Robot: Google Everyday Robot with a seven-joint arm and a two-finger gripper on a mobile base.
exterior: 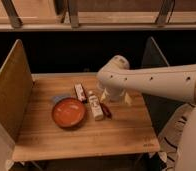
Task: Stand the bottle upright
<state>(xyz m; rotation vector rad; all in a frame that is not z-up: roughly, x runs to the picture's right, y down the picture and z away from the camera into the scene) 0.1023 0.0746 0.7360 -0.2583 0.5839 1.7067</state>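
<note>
Wooden table (116, 135), arm (156, 80) reaching in from the right. Orange bowl (68, 112) sits left of centre. Gripper (115, 97) hovers behind and right of the bottle (95, 106), jaws spread wide, empty. Bottle lies flat just beside the bowl's right rim, long axis near-to-far, neck apparently toward the far edge. Best approach, likely: straddle the body crosswise near the neck and pivot onto the base, clear of the small dark red object (106, 111) alongside.
</note>
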